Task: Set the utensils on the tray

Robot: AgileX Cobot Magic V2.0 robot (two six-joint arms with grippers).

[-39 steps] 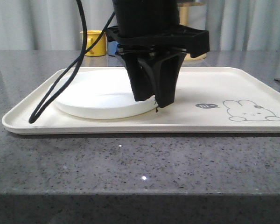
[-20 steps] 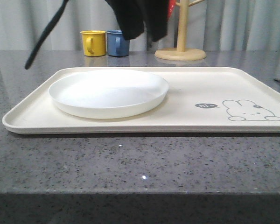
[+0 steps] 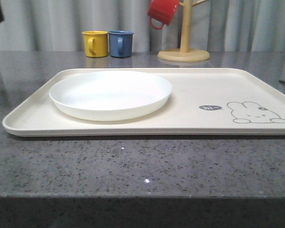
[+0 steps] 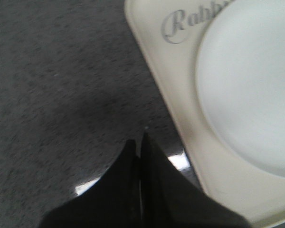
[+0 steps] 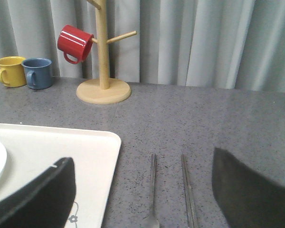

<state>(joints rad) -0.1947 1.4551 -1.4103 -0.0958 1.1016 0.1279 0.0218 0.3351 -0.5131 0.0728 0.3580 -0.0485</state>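
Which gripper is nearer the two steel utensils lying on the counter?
Right. The right gripper is open, with the steel utensils ahead of and below it; the left gripper, shut, is beside the tray near the plate.

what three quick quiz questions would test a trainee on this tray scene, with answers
1. True or false: the white plate lies on the tray.
2. Which mug hangs on the wooden mug tree? A yellow, B blue, C red.
3. Fill in: the two steel utensils lie on the ____ beside the tray.

Key: 1 true. 2 C, the red mug. 3 countertop, ahead of and below the right gripper.
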